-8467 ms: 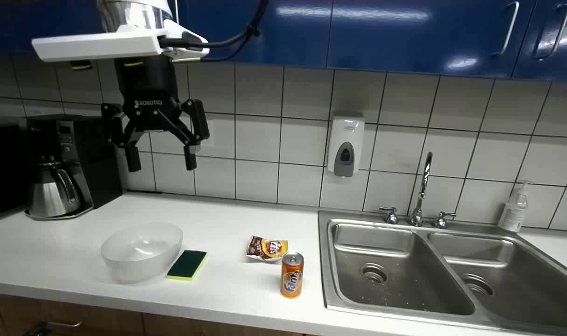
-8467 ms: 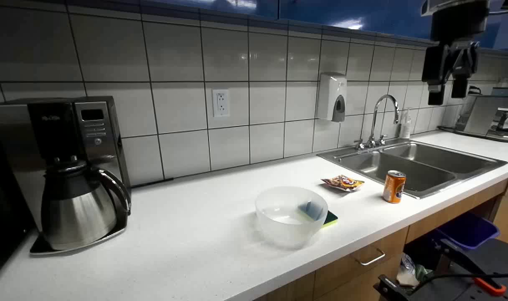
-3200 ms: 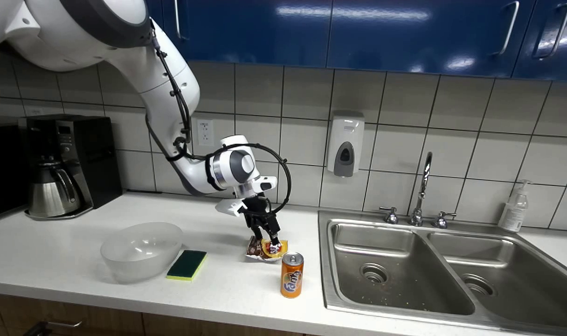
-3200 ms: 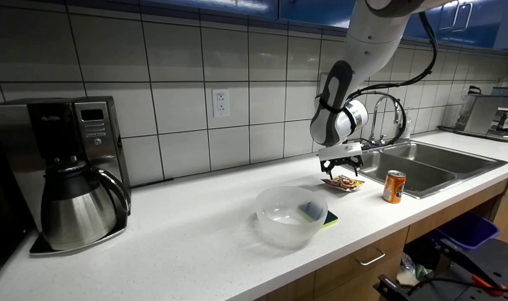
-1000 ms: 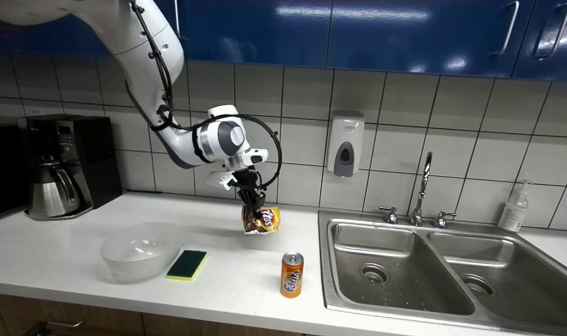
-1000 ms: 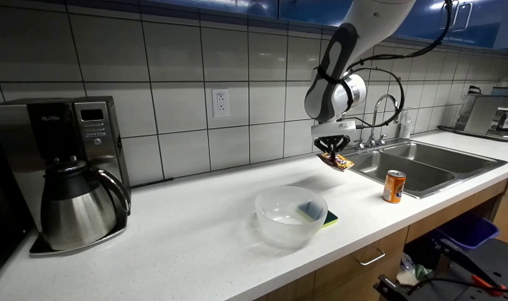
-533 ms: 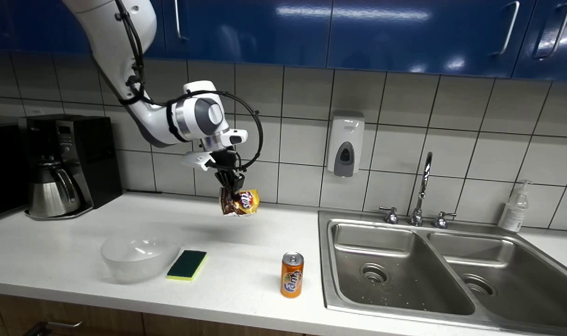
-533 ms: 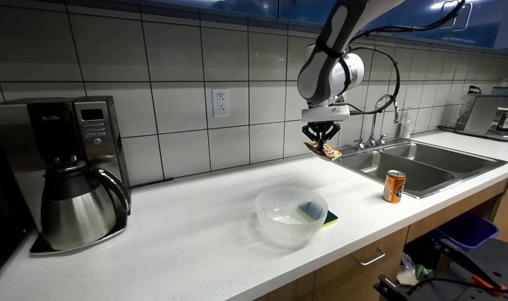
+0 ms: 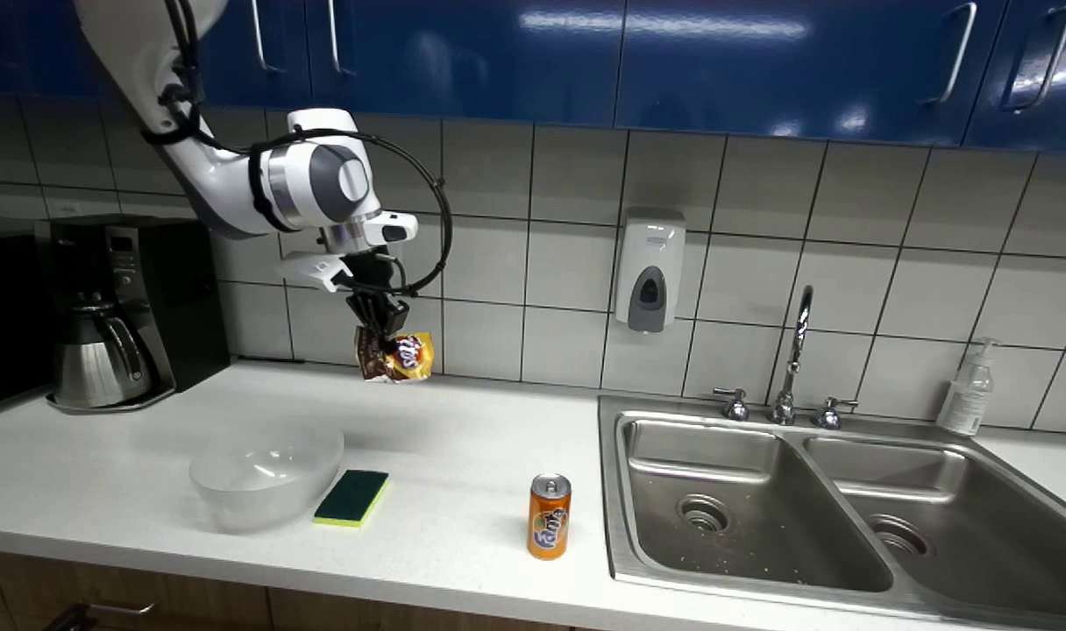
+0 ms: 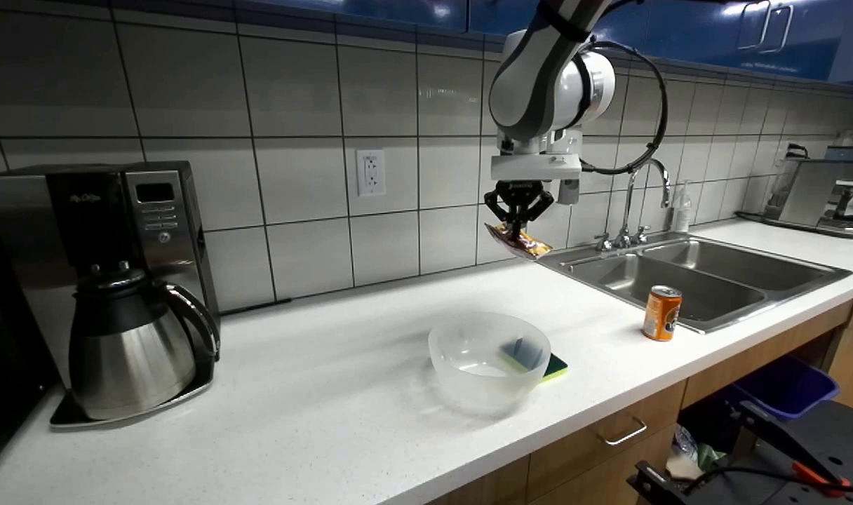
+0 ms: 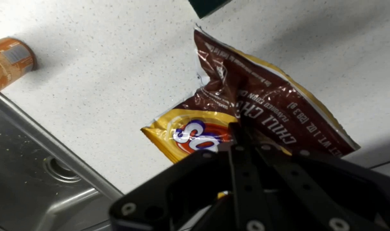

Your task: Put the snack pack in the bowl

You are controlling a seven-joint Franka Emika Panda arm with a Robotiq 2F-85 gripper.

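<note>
The snack pack (image 9: 417,355), dark brown and yellow-orange, hangs well above the counter, pinched in my gripper (image 9: 387,343). In the wrist view the packet (image 11: 265,96) is creased where the black fingers (image 11: 236,133) close on its middle. Tilted slightly, the same packet (image 10: 535,247) shows below my gripper (image 10: 516,233) in an exterior view. The translucent whitish bowl (image 9: 252,504) rests on the counter, lower than the packet and to its left there; nothing shows inside it. In an exterior view the bowl (image 10: 468,386) stands nearer the camera than the gripper. The wrist view does not show the bowl.
A green-and-yellow sponge (image 9: 351,497) lies against or close beside the bowl. The orange can (image 9: 549,519) stands upright near the steel sink (image 9: 616,526). A coffee maker (image 10: 97,217) occupies the counter's far end. Behind rises the tiled wall, with a soap dispenser (image 9: 651,272).
The packet, on the counter about three seconds ago, has been gripped and lifted. Over the last second my gripper has carried it higher and towards the bowl's side. Bowl, sponge and can have stayed put.
</note>
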